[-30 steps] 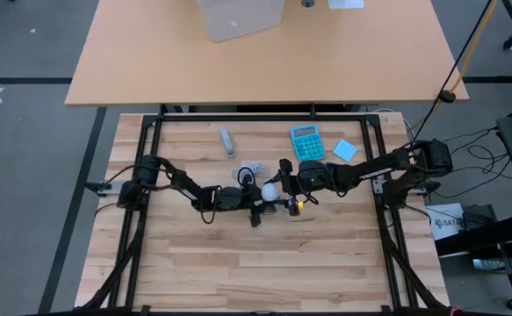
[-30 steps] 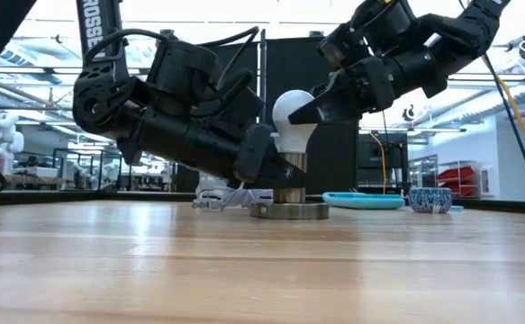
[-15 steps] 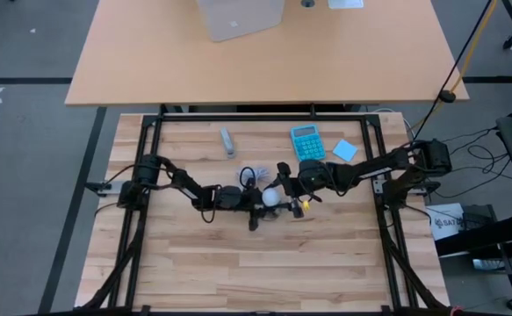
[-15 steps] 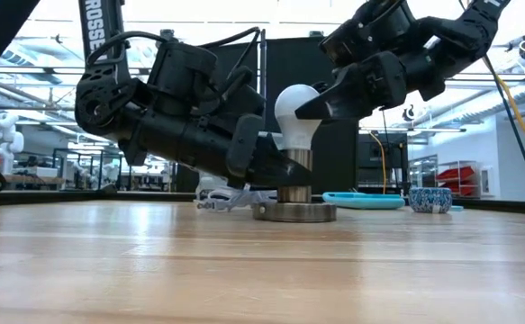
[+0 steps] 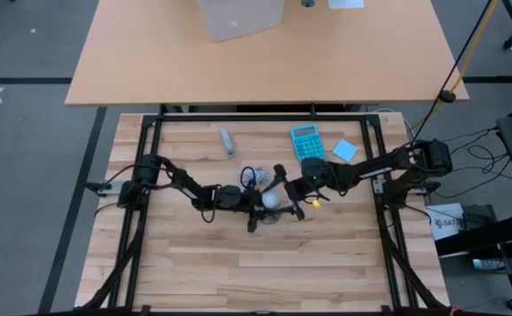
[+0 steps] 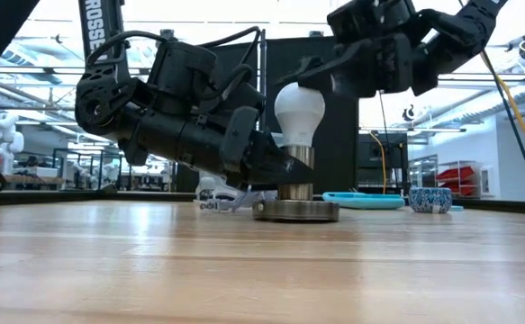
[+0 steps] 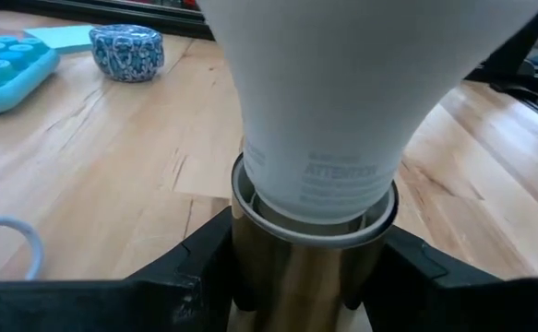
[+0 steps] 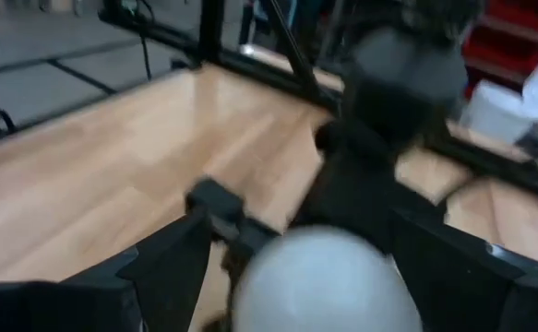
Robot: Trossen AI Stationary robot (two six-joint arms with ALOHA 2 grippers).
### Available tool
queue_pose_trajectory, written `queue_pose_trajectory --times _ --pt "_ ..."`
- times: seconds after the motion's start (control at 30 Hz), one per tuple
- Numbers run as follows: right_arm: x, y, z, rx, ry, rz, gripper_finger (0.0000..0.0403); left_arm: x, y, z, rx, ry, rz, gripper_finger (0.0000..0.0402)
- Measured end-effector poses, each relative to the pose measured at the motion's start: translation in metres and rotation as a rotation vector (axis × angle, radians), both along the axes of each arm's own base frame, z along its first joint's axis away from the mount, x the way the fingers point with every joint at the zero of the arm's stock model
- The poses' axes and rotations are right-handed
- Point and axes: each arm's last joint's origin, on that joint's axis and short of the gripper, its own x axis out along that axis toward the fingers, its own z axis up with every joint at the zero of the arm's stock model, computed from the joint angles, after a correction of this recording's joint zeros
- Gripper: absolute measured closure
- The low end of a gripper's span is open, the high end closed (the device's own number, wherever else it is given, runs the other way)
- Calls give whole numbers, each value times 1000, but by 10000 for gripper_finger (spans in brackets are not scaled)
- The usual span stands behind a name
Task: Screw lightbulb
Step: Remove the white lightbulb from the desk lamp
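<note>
The white lightbulb (image 6: 298, 112) stands upright with its screw end in the brass tube (image 6: 295, 171) of a socket. The socket's round grey base (image 6: 295, 211) lies flat on the table. My left gripper (image 7: 310, 277) reaches in from the table's left and is shut on that tube. My right gripper (image 8: 310, 267) comes from the table's right, above the socket. It is open, with a finger on each side of the bulb's rounded head (image 8: 319, 277). From above, the bulb (image 5: 271, 199) shows between the two grippers. My left gripper pinches the socket's brass tube (image 7: 250, 267) between its two fingers, just below the bulb's neck. It comes nearly level from the table's left. The socket stands upright with its base on the table. My right gripper: whether its fingers (image 8: 172, 267) touch the bulb's head, I cannot tell.
A white coiled cable (image 5: 254, 175) lies just behind the socket. At the far right lie a blue calculator (image 5: 306, 142), a blue note pad (image 5: 344, 150) and a small patterned blue roll (image 7: 126, 53). A grey bar (image 5: 227, 140) lies at the far left. A black frame (image 5: 264, 116) rims the table.
The bulb and socket tube leaned toward the table's left and now stand upright. The base has slid slightly toward the right, and my left gripper has turned with it. My right gripper has rolled and risen from the bulb's side toward its top.
</note>
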Motion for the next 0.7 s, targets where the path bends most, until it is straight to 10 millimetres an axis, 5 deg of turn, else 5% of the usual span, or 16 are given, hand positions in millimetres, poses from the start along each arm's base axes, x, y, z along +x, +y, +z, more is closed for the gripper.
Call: queue_pose_trajectory --times 0.37,0.6,0.7 --pt "2 1 18 43 -129 -50 85 0 0 0 8 -2 25 220" --pt "-11 2 49 23 -205 -265 85 0 1 0 18 -4 53 220" --pt "-21 0 46 40 -161 -375 87 0 1 0 21 -3 62 220"
